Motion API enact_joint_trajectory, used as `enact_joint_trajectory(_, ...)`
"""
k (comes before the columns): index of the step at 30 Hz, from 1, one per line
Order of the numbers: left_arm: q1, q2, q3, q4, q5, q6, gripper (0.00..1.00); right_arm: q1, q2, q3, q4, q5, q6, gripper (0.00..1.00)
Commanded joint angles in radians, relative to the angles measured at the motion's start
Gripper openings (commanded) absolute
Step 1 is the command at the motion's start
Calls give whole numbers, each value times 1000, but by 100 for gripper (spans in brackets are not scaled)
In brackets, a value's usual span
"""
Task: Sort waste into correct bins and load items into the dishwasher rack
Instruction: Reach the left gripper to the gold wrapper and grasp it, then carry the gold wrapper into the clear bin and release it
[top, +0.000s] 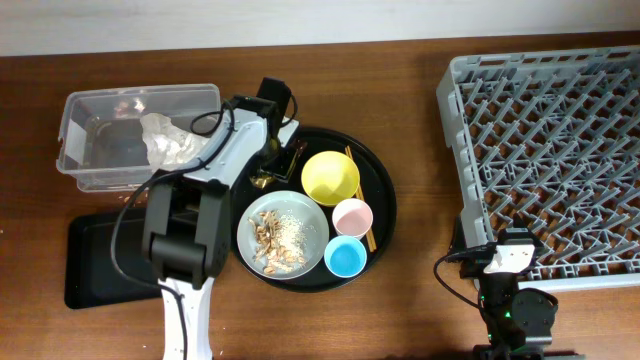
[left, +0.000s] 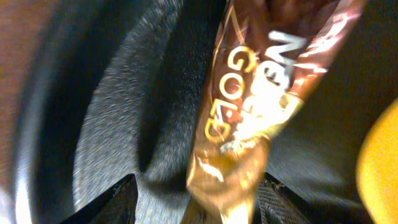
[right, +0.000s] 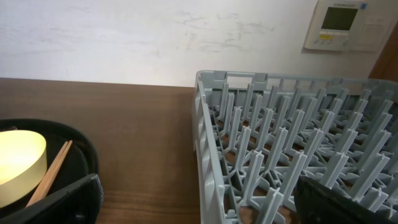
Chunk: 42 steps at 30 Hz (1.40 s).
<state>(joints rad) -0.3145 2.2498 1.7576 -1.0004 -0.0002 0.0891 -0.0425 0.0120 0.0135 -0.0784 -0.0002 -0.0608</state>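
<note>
Nearest to the left wrist camera is a brown wrapper (left: 249, 106) with the gold word "GOLD" on it. It is blurred and lies on the round black tray (left: 137, 112). The left gripper (left: 199, 202) has its fingers apart, one on each side of the wrapper's lower end. There is a gap on one side, so it is not clamped on it.

The dishwasher rack (top: 545, 150) is the biggest thing and takes the right part of the table. The right gripper (right: 199, 214) is near the rack's front edge, with its fingers wide apart and nothing between them.

The round black tray stands in the middle of the table. At the far left is the clear tub (top: 100, 110), with the crumpled white wrapper (top: 170, 140) inside it. In front of the tub lies the flat black tray (top: 95, 270).

On the round tray are the grey plate (top: 285, 196), the yellow bowl (top: 330, 177), the pink cup (top: 352, 217) and the blue cup (top: 345, 256), all close together. The chopsticks (right: 53, 171) lie beside the bowl. The tan food scraps (top: 270, 240) and pale crumbs are on the plate.
</note>
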Motion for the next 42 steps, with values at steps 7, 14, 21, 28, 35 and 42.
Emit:
enact_joint_trajectory(7, -1, 22, 96, -29, -3, -27, 14, -5, -6, -8, -3, 5, -3, 99)
enact_joint_trajectory(14, 2, 22, 287, -183, 3, -124, 1, -5, -6, -8, -3, 5, -3, 99)
enact_joint_trajectory(21, 97, 22, 483, -276, -23, -515, 1, -5, -6, -8, -3, 5, -3, 99)
enact_joint_trajectory(28, 334, 24, 531, -441, -22, -1093, 1, -5, -6, -8, -3, 5, -3, 99)
enact_joint_trajectory(35, 479, 24, 531, -466, 13, -1203, 18, -5, -6, -8, -3, 5, -3, 99)
enact_joint_trajectory(42, 499, 24, 531, -444, 24, -1201, 60, -5, -6, -8, -3, 5, -3, 99)
